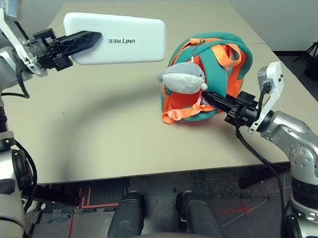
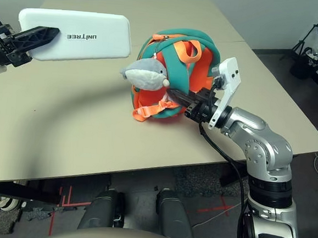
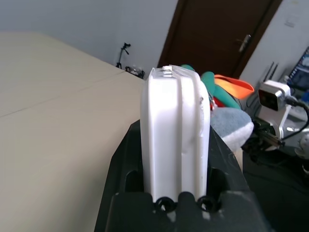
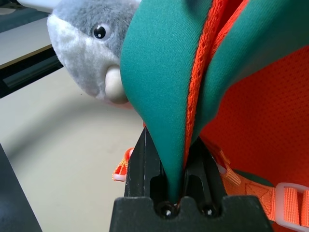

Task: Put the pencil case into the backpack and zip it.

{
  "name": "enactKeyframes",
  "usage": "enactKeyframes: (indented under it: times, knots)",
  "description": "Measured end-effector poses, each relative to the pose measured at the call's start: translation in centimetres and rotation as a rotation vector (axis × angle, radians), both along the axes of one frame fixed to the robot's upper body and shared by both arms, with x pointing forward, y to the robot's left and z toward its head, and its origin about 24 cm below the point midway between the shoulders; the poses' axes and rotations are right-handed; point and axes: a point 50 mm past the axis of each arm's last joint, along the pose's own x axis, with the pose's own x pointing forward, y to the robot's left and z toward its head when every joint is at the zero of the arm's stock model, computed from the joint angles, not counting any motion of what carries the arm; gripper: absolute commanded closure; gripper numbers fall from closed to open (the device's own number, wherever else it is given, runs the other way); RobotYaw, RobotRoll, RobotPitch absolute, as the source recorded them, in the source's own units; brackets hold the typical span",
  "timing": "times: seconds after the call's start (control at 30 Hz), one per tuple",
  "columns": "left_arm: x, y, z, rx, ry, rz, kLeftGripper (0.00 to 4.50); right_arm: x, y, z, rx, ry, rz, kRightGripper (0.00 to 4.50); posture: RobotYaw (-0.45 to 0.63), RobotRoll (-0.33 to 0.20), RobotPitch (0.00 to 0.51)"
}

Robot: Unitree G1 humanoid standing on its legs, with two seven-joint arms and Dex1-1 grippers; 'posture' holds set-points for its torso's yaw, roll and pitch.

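my left gripper (image 1: pixel 91 38) clamps pencil case (image 1: pixel 121 39) aloft beside backpack (image 1: pixel 206 78), ready for insertion; my right gripper (image 1: pixel 213 99) pinches backpack's teal fabric, steadying it on table (image 1: pixel 119 132).

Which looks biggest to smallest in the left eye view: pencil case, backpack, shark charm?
1. The pencil case and the backpack: they look too close to rank, and the case is held up off the table, so nearness may flatter it.
2. Shark charm: clearly smallest.
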Motion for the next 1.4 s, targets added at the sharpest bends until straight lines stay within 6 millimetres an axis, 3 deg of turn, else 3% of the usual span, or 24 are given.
enactKeyframes:
  times: [0.1,0.27,0.63,1.07,1.37,1.4]
  knots:
    - [0.5,-0.7,-0.7,0.042,0.035,-0.045,3.23,0.0,-0.1,0.0,-0.004,-0.001,-0.002,4.39,-0.09,0.0,0.073]
    - [1.3,-1.7,-0.1,0.102,0.014,-0.09,3.23,0.0,-0.2,0.0,-0.008,-0.005,-0.005,4.39,-0.1,0.0,0.074]
    - [3.7,-5.6,-0.5,0.205,-0.044,-0.168,3.23,-0.1,-0.3,-0.1,-0.009,-0.004,-0.011,4.39,-0.11,0.0,0.063]
    - [6.2,-10.7,-2.3,0.308,-0.209,-0.226,3.23,-0.1,0.0,-0.1,-0.003,-0.011,-0.01,4.39,-0.13,0.0,0.059]
    - [7.0,-12.8,-3.9,0.309,-0.228,-0.217,3.23,-0.1,0.0,-0.2,-0.006,-0.012,-0.012,4.39,-0.13,0.0,0.058]
    - [7.1,-12.8,-4.0,0.314,-0.229,-0.212,2.88,-0.1,0.1,-0.2,-0.006,-0.012,-0.011,4.39,-0.13,0.0,0.058]
